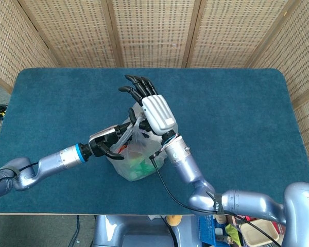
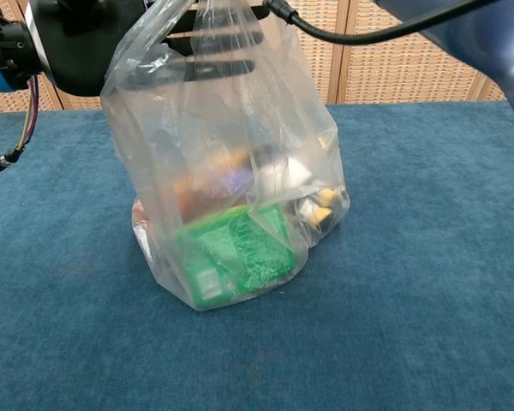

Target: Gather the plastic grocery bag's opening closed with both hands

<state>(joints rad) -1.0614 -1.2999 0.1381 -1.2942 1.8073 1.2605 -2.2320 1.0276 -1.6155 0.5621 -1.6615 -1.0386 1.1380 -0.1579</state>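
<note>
The clear plastic grocery bag [image 1: 136,157] stands mid-table with a green box and other groceries inside, its top pulled upward [image 2: 231,171]. My left hand [image 1: 106,142] grips the bag's left handle strip. Its dark fingers [image 2: 207,65] show through the plastic in the chest view. My right hand [image 1: 153,110] lies over the bag's top with its white back facing up. Its dark fingers [image 1: 136,86] stretch out beyond the bag. The thumb side lies against the plastic and is hidden, so a pinch there cannot be confirmed.
Blue carpeted table [image 1: 237,118] with wicker screens [image 1: 154,31] behind it. A black cable [image 2: 351,34] runs along my right forearm above the bag. Bins with clutter [image 1: 247,234] sit below the table's front edge.
</note>
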